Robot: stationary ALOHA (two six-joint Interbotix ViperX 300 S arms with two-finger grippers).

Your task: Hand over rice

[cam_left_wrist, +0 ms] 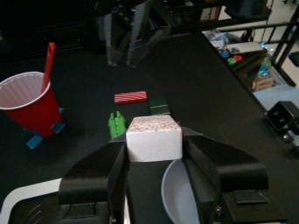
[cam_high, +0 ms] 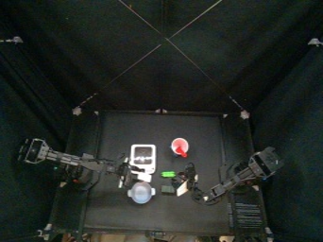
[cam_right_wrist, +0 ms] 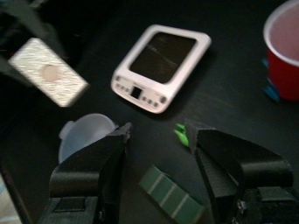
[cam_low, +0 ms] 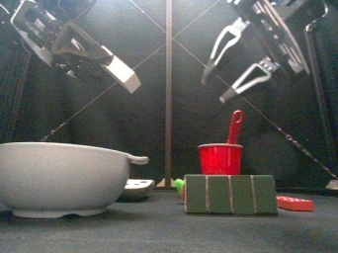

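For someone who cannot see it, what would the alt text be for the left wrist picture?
A pale speckled block sits between the left gripper's two black jaws above a dark table. Beyond stand a red cup holding a red stick, a small red-striped item and a green one.

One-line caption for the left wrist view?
Left end effector holds a pale speckled block above the dark table, red cup beside.

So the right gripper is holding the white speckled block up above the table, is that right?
Not quite. It is the left gripper that is holding the white speckled block up above the table, as the left wrist view shows. The right gripper is open and empty.
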